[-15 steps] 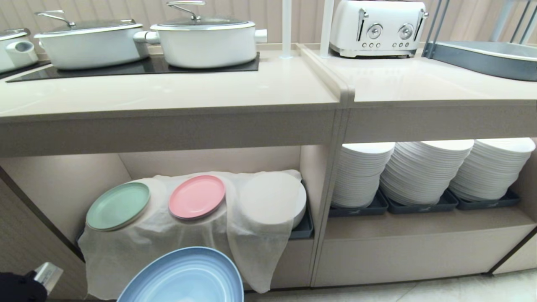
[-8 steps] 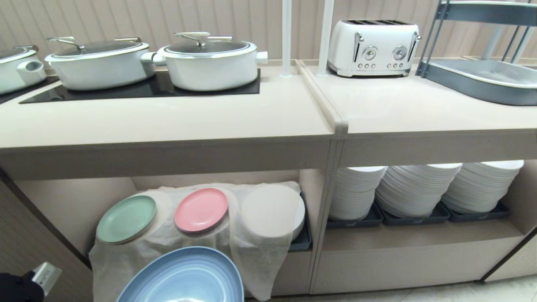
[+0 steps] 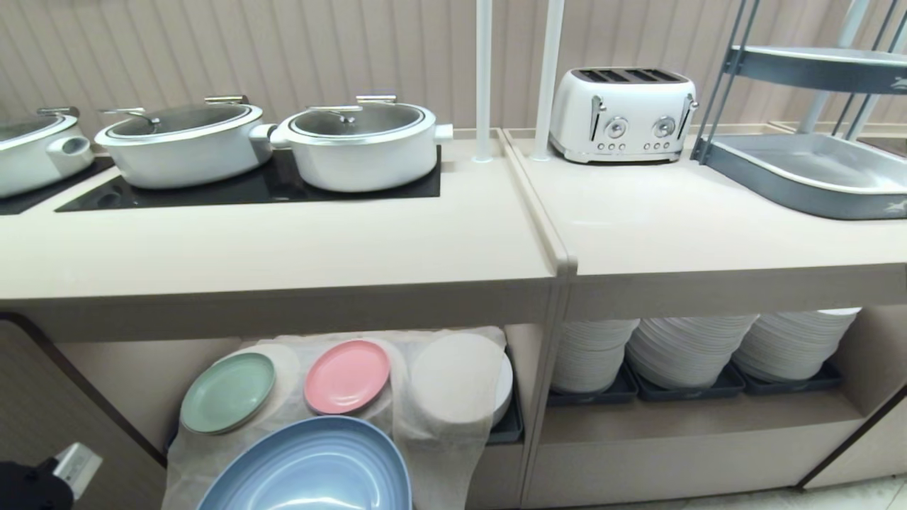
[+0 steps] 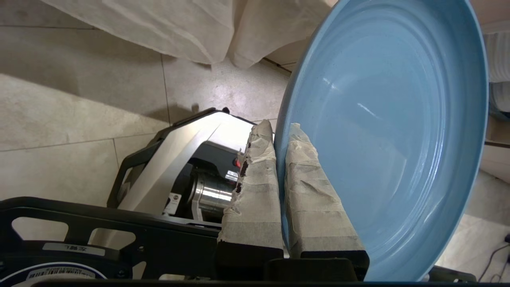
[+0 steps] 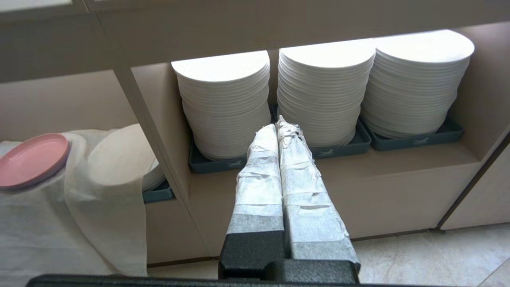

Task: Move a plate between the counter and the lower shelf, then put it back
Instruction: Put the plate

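Note:
The light blue plate [image 3: 312,467] hangs low in front of the lower shelf [image 3: 127,375], at the bottom of the head view. My left gripper [image 4: 281,129] is shut on the plate [image 4: 382,131], one taped finger on each side of its rim, above the floor tiles and my own base. The long beige counter [image 3: 269,248] with its black cooktop panel lies above, bare along its front. My right gripper [image 5: 281,123] is shut and empty, parked in front of the white plate stacks.
Lidded white pots [image 3: 361,145] stand on the cooktop. A mint green plate [image 3: 227,393] and a pink plate [image 3: 347,375] rest on the white cloth [image 3: 439,425] in the lower shelf. White plate stacks [image 3: 687,350] fill the right compartment. A toaster [image 3: 622,113] and grey trays [image 3: 808,170] sit right.
The whole head view has shifted down as the camera rose, showing more of the counter top. The blue plate keeps its place at the bottom of the view, still held.

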You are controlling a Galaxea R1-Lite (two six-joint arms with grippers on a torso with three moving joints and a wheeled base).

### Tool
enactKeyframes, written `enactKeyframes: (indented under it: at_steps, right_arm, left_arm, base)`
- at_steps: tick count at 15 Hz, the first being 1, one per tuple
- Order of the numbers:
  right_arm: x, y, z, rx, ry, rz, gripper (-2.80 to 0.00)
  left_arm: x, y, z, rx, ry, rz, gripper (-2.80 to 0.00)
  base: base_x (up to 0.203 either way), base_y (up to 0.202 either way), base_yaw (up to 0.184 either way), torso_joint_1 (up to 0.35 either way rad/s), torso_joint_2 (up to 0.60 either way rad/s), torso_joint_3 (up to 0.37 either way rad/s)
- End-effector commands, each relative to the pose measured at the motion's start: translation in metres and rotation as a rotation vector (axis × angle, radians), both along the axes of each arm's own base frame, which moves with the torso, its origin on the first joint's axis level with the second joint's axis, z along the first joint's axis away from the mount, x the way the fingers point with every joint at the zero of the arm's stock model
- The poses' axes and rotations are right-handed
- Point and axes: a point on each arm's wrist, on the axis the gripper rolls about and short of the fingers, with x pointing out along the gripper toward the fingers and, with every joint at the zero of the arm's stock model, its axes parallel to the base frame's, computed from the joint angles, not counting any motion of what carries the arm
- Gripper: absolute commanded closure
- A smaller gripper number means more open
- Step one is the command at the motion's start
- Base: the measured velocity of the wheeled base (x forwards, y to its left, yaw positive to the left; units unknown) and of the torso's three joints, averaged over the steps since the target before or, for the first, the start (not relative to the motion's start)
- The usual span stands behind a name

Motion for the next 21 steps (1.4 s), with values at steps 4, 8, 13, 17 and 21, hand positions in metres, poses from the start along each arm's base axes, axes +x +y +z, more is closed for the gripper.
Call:
enactKeyframes:
  at_steps: [4, 8, 13, 17, 21]
  right_arm:
    - [0.0, 0.0, 0.0, 0.0, 0.0, 0.0, 0.0]
    - [0.0, 0.0, 0.0, 0.0, 0.0, 0.0, 0.0]
    - [0.0, 0.0, 0.0, 0.0, 0.0, 0.0, 0.0]
    - [0.0, 0.0, 0.0, 0.0, 0.0, 0.0, 0.0]
    - [0.0, 0.0, 0.0, 0.0, 0.0, 0.0, 0.0]
  left_arm:
    - [0.0, 0.0, -0.0001, -0.002, 0.002, 0.005, 0.0]
    - [0.0, 0.0, -0.0001, -0.003, 0.003, 0.004, 0.0]
    - [0.0, 0.0, -0.0001, -0.003, 0.002, 0.005, 0.0]
    - [0.0001, 0.0001, -0.0001, -0.003, 0.002, 0.008, 0.0]
    - [-0.0004, 0.0004, 0.0003, -0.006, -0.002, 0.008, 0.0]
  base:
    - [0.0, 0.0, 0.0, 0.266, -0.57, -0.304]
    - [0.0, 0.0, 0.0, 0.284, -0.59, -0.315]
    - [0.0, 0.0, 0.0, 0.193, -0.4, -0.207]
    - [0.0, 0.0, 0.0, 0.164, -0.33, -0.178]
    - [0.0, 0.0, 0.0, 0.164, -0.33, -0.17]
